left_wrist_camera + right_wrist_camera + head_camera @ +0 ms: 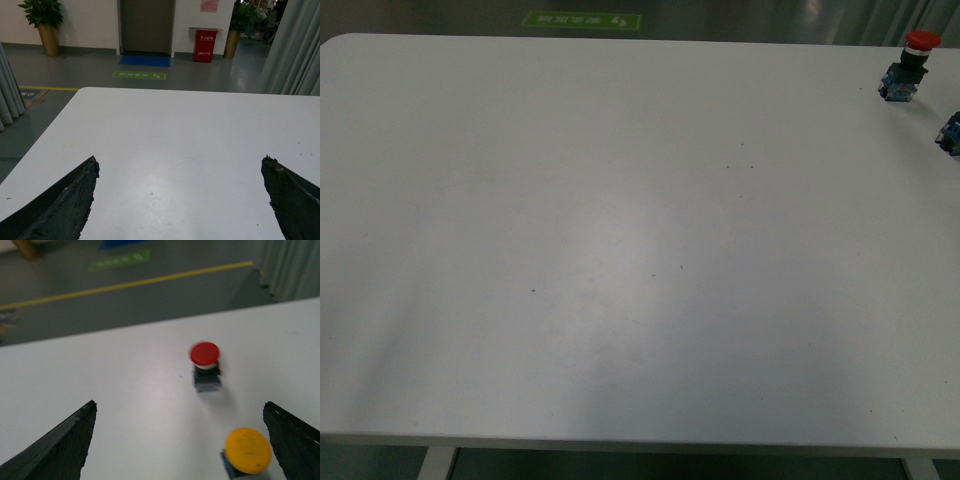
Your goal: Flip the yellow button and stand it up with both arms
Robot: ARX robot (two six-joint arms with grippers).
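Reaching for the yellow button is the step in hand, and I judge it best done by centring my right gripper over the cap before descending, steering clear of the red button standing upright just beyond it. The yellow button sits near the table's far right edge, only its blue body showing at the border of the front view. My right jaws stand wide apart, empty, the button between them but off-centre. My left gripper hovers over bare table, jaws likewise apart, well away from both buttons.
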